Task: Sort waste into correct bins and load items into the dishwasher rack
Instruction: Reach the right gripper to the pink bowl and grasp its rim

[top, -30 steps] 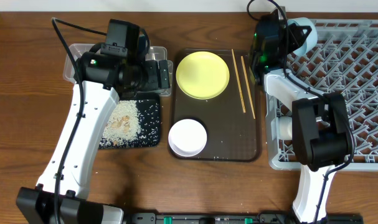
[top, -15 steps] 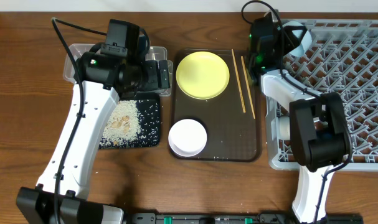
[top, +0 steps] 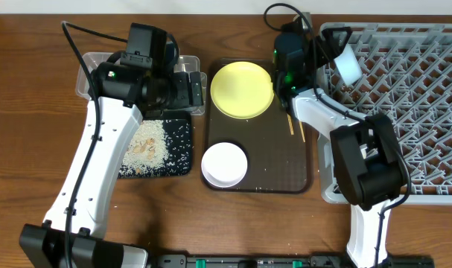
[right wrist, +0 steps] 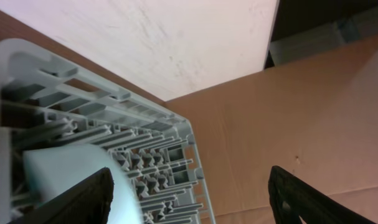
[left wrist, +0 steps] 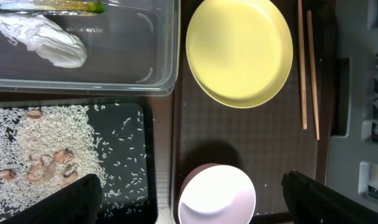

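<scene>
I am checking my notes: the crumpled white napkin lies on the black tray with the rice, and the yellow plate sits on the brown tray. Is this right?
Not quite: the left wrist view shows the napkin in the clear tub, not on the black tray. The rest holds.

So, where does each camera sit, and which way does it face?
Overhead: fixed above the table, facing straight down; the left arm and right arm both show.
Left wrist: on the left arm, facing down at the yellow plate, chopsticks and clear tub; its dark fingers fill the bottom corners.
Right wrist: on the right arm, facing sideways over the dishwasher rack corner toward a wall; its fingers show at the bottom.
Shared: overhead and left wrist both see the plate.
</scene>
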{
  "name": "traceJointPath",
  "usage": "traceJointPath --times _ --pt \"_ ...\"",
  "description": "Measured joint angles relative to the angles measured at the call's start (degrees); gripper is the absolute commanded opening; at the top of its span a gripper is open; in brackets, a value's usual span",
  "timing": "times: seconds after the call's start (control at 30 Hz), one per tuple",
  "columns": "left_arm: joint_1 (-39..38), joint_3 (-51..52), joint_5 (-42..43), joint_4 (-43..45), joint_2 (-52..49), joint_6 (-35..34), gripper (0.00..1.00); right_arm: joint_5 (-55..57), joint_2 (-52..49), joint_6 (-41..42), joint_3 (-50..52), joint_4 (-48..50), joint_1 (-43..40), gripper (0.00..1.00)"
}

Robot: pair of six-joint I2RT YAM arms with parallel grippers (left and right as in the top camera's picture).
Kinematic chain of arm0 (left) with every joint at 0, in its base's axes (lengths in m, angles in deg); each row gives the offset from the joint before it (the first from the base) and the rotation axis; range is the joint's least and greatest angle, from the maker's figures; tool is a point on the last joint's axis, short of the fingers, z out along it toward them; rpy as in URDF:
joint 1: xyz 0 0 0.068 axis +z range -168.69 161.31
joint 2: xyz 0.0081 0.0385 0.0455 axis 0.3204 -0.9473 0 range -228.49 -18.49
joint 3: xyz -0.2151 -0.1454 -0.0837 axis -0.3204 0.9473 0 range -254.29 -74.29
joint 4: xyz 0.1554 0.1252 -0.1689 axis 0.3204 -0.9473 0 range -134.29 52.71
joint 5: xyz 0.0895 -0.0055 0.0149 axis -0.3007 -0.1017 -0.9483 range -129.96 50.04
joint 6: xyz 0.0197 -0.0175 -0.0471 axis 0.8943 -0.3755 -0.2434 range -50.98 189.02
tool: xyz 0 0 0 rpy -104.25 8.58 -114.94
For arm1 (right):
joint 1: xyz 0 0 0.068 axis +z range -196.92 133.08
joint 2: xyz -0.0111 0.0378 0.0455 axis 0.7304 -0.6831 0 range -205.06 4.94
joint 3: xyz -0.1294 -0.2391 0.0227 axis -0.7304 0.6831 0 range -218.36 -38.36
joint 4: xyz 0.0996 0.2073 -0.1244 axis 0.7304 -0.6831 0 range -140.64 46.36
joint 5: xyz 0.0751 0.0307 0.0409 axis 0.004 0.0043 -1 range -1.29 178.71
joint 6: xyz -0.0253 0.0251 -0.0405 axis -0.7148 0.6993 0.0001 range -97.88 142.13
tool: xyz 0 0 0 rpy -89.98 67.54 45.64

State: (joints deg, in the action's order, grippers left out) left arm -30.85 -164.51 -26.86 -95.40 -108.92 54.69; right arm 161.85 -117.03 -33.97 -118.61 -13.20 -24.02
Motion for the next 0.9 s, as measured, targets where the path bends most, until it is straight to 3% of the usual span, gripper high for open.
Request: traceJointPath --times 0.23,0.33,0.47,0.6,0.7,0.73,0.83,0.9 --pt "0.0 0.0 0.0 0.0 0.0 0.0 0.95 -2.7 4.3 6.1 0.0 -12.2 2.2 0.84" --pt "0.0 0.0 0.0 0.0 0.0 0.0 0.95 -8.0 8.1 15.3 0.1 -27.3 2.7 0.86" --pt "0.2 0.0 0.0 0.0 0.0 0.0 0.95 -25.1 14.6 31.3 0.2 -46.8 2.3 0.89" --pt "2.3 -0.1 0.0 0.0 0.4 0.0 0.96 -47.6 21.4 45.2 0.2 -54.7 1.4 0.98" --pt "5.5 -0.2 0.0 0.8 2.2 0.0 0.95 -61.7 24.9 53.4 0.2 -56.4 0.7 0.94" --pt "6.9 -0.2 0.0 1.3 3.3 0.0 0.95 -66.5 25.7 56.8 0.2 -57.0 0.7 0.87" --pt "10.1 -0.6 0.0 1.6 6.4 0.0 0.95 -75.1 26.1 62.9 0.2 -58.3 0.7 0.77" --pt "12.1 -1.2 -0.1 1.6 8.3 0.0 0.95 -79.6 25.6 67.1 0.2 -60.0 1.3 0.75"
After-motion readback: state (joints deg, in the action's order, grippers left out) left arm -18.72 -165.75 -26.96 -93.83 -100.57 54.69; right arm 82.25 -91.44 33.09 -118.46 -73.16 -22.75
